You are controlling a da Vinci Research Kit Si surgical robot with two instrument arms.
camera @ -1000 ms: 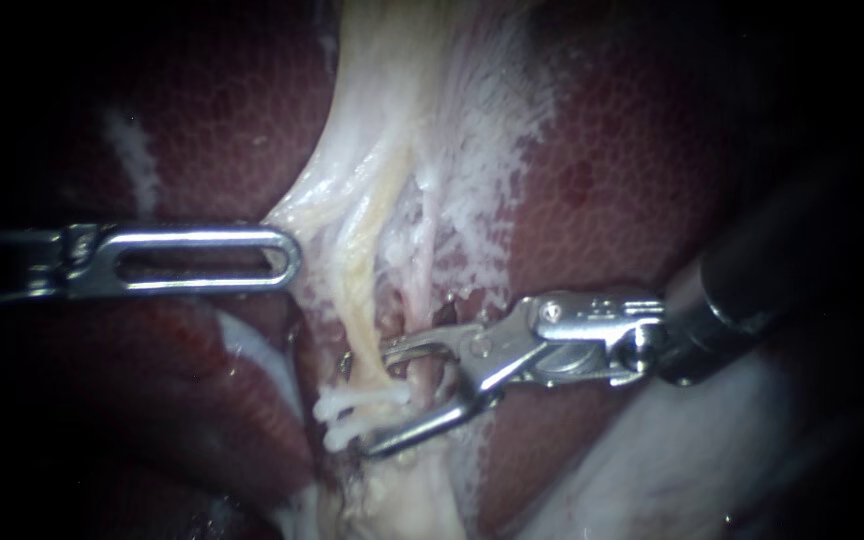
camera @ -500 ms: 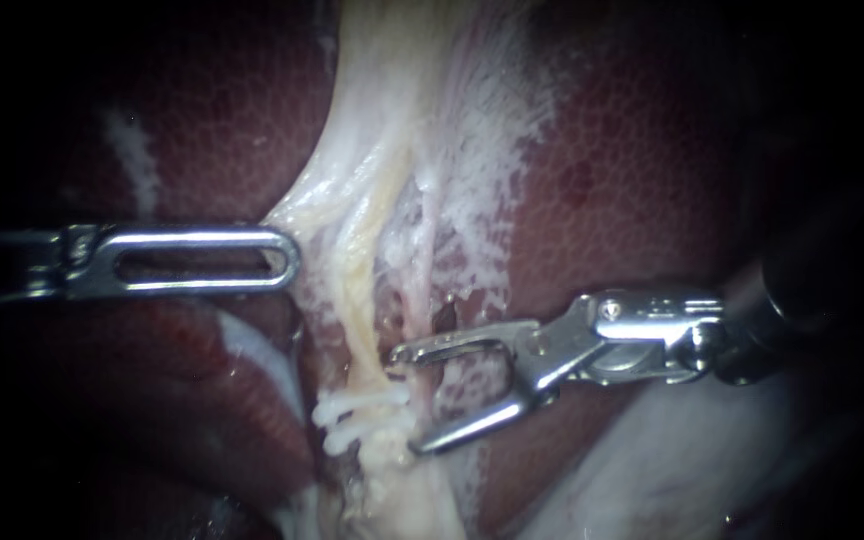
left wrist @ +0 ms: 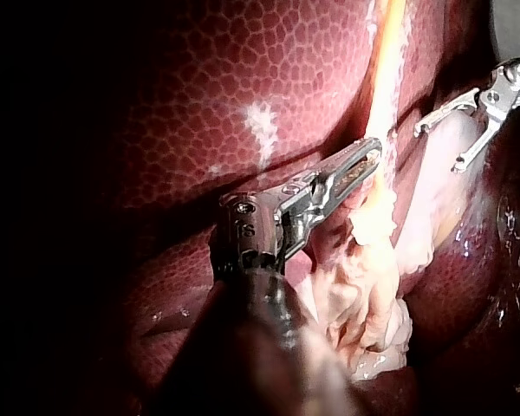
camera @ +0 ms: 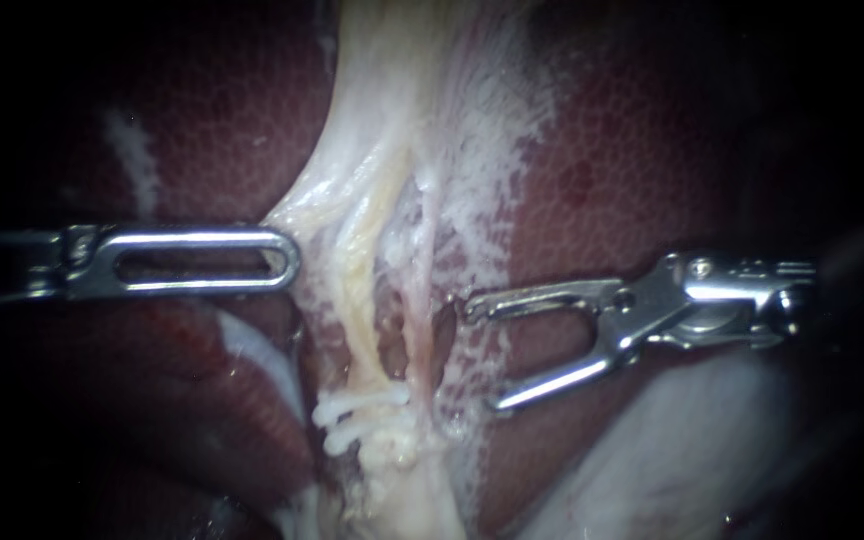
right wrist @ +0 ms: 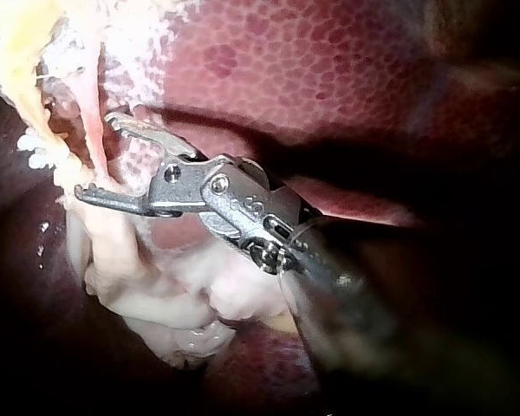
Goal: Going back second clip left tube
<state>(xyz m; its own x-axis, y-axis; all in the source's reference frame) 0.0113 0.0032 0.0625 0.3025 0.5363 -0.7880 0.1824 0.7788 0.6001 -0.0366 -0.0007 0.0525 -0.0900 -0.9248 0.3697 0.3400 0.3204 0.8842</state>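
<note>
White clips (camera: 360, 412), two of them by the look of it, sit across the yellowish left tube (camera: 357, 300) low down, one right under the other, where the tube runs into a clump of pale tissue. A thinner pinkish tube (camera: 418, 318) runs just beside it on the right.

My right instrument (camera: 485, 355) comes in from the right, and its end effector is spread wide with nothing in it. The jaw tips point at the tubes but sit clear of them, over the liver (camera: 632, 180). The upper tip is near the pinkish tube and not touching it, and the lower one ends out to the right of the clips. The right wrist view shows the same thing (right wrist: 95, 156): an empty gap, with the tubes just ahead of the tips.

My left instrument (camera: 287, 260) comes in flat from the left. Its end effector is pressed together on the edge of the pale sheet (camera: 382, 130) that fans out above the tubes, and the sheet looks drawn over towards the tip. In the left wrist view that tip (left wrist: 368, 154) lies right against the yellow strand.
</note>
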